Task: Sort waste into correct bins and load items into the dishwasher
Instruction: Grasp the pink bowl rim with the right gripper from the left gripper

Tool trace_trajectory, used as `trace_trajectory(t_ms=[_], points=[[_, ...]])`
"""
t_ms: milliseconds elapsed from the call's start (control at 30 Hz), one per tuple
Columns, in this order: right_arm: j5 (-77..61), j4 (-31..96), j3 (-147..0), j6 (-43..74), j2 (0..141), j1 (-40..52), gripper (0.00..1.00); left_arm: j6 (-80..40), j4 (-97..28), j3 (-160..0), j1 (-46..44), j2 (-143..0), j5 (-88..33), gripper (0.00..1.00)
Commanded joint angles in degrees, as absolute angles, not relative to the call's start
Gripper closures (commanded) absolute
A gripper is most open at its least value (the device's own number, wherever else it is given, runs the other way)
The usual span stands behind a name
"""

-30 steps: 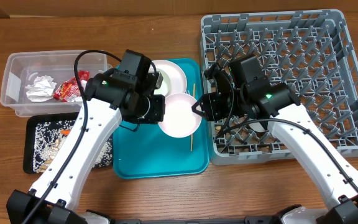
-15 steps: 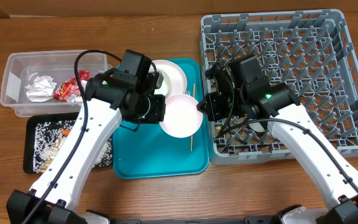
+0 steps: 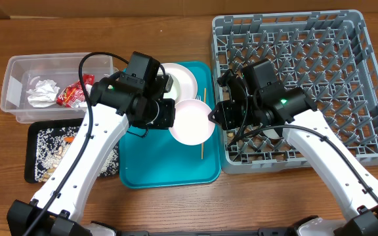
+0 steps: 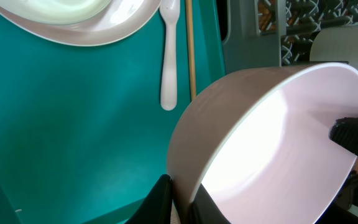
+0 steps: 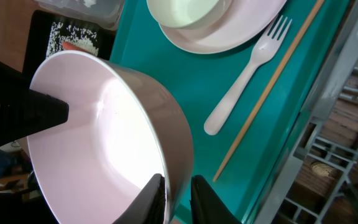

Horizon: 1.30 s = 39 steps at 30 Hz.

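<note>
A white bowl (image 3: 190, 122) hangs tilted over the teal tray (image 3: 149, 164), held by my left gripper. My left gripper (image 3: 169, 121) is shut on its left rim, one finger inside and one outside (image 4: 180, 186). My right gripper (image 3: 213, 113) straddles the opposite rim, its fingers still closing on the bowl wall (image 5: 178, 186). Behind the bowl, a pale plate (image 3: 182, 82) on the tray carries a smaller white bowl (image 5: 188, 12). A white fork (image 5: 244, 78) and a wooden chopstick (image 5: 272, 81) lie beside the plate. The grey dish rack (image 3: 307, 65) stands right of the tray.
At the left, a clear tub (image 3: 18, 98) holds a crumpled napkin (image 3: 42, 92) and a red wrapper (image 3: 71, 95). In front of it, a black tray (image 3: 35, 170) holds pale crumbs. A pale dish (image 3: 271, 131) in the rack is partly hidden under my right arm.
My right gripper has narrowed its opening over the bowl's right rim. The bowl has shifted slightly right. The left gripper keeps its hold.
</note>
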<state>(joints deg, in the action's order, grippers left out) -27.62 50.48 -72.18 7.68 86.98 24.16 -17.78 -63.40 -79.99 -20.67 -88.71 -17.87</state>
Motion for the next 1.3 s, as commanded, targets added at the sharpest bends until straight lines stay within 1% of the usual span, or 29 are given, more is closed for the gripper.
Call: trace_trajectory(t_ms=[0, 233, 467, 600, 667, 733, 933, 1000, 1067, 1100, 1267], points=[[-27.03, 50.43, -71.94, 7.55, 86.83, 24.45, 0.86, -16.71, -63.05, -81.49, -21.04, -87.24, -19.14, 0.89], [-27.03, 51.27, -71.94, 7.75, 86.83, 24.73, 0.87, -16.73, -62.7, -81.49, -21.04, -87.24, -19.16, 0.89], [-26.98, 51.31, -71.94, 7.75, 86.83, 27.2, 0.85, -16.73, -62.3, -81.49, -21.04, -87.24, -19.16, 0.89], [-23.9, 51.31, -71.94, 9.04, 86.83, 27.97, 0.86, -16.71, -62.37, -81.49, -21.04, -87.24, -19.16, 0.89], [-23.75, 51.31, -71.94, 9.26, 86.83, 27.97, 0.89, -16.73, -62.35, -81.49, -21.04, -87.24, -19.16, 0.89], [-23.79, 51.66, -71.94, 9.28, 86.83, 27.97, 0.96, -16.73, -62.28, -81.49, -21.04, -87.24, -19.16, 0.89], [-22.09, 53.01, -71.94, 9.5, 86.83, 27.97, 0.96, -16.71, -62.04, -81.49, -21.04, -87.24, -19.16, 0.88], [-20.56, 52.84, -71.94, 10.02, 86.83, 27.97, 0.96, -16.71, -62.11, -81.49, -21.04, -87.24, -19.18, 0.83], [-19.46, 52.4, -71.94, 10.35, 86.83, 27.97, 0.96, -16.71, -62.06, -81.49, -21.04, -87.24, -19.44, 0.74], [-19.27, 52.03, -71.94, 10.35, 86.83, 27.94, 0.96, -16.71, -62.04, -81.49, -21.04, -87.24, -19.68, 0.71], [-18.9, 48.8, -71.94, 10.33, 86.83, 27.94, 0.96, -16.71, -60.75, -81.49, -21.02, -87.24, -21.98, 0.63]])
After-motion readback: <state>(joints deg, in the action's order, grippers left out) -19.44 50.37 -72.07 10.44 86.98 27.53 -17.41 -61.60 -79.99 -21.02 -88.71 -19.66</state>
